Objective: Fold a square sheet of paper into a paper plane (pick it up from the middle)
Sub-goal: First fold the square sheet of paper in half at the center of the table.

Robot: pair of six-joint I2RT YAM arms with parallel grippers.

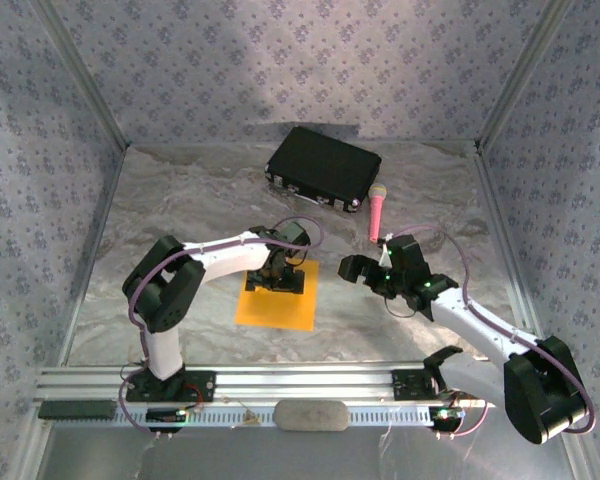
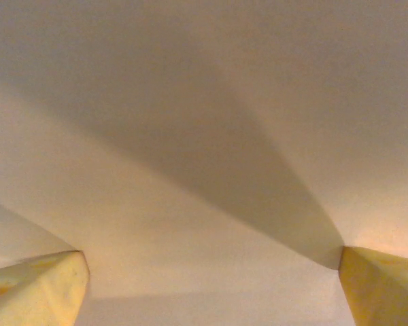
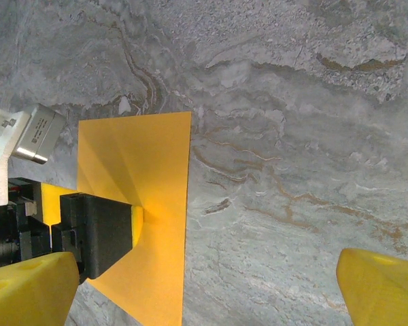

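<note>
My left fingers [image 1: 277, 278] are down on the thin, square, orange-yellow sheet of paper [image 1: 270, 310], which lies flat on the grey marbled desk [image 1: 180, 200] a little left of centre, in front of my two bases. From above, they sit over the far half of the sheet, near its middle line. Through my left wrist camera the paper is very close. One yellow fingertip [image 2: 37, 288] sits at the lower left corner and the other at the lower right, spread wide with bare paper between them, so these fingers are open and nothing is pinched. A darker wedge of shade runs across the paper towards the right-hand tip.

My right fingers [image 1: 364, 271] hang over bare desk just to the right of the sheet, apart from it. Their yellow tips [image 3: 384, 288] stand at the two lower corners of my right wrist view, wide apart and holding nothing. That camera looks down on the right edge of the sheet [image 3: 160, 170] and on the black body of my left fingers [image 3: 98, 231], whose yellow pad meets the paper. A faint crease or shadow line fans out from that pad; I cannot tell which.

Further back lies a black rectangular hard case [image 1: 323, 168], set at an angle. A pink handheld microphone [image 1: 377, 210] lies just beside its right end, well apart from the sheet.
</note>
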